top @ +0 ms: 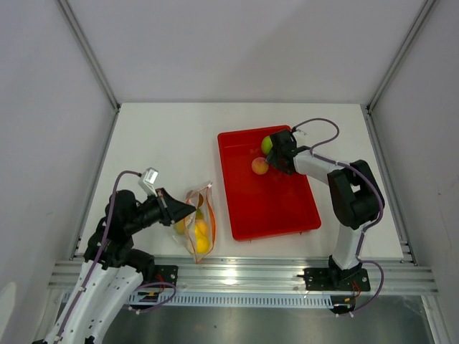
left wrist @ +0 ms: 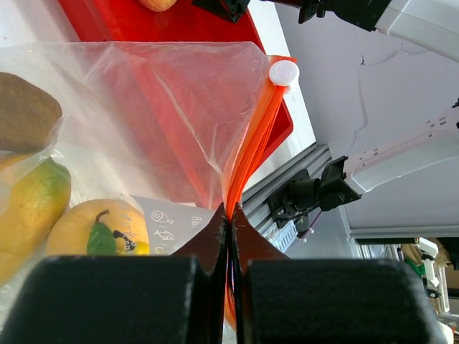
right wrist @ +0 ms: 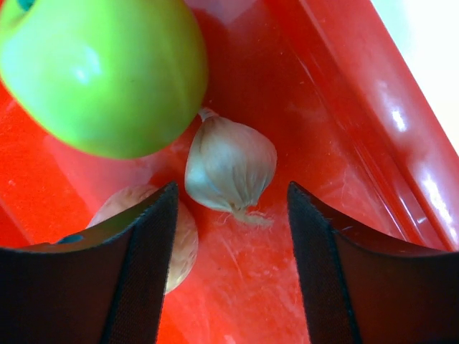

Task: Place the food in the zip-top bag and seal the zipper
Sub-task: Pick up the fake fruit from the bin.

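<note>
A: Left of the red tray (top: 276, 208), the left pincer (left wrist: 228, 215) is pinching the zipper (left wrist: 252, 129), holding up the mouth of the zip-top bag (left wrist: 158, 100) with several fruits (left wrist: 100, 229) inside. What worries you?

B: That thin strip could slip free and the mouth collapse. At the tray's far end, the right pincer (right wrist: 229, 244), spread wide round the beige piece (right wrist: 229, 165), may knock the green apple (right wrist: 100, 72) just beside it and send the 2 rolling.

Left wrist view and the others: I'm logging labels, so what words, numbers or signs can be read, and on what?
No readable words or numbers in any view.
Small grey fish-like doodles printed on the zip-top bag: pictures only, not legible as text.
</note>
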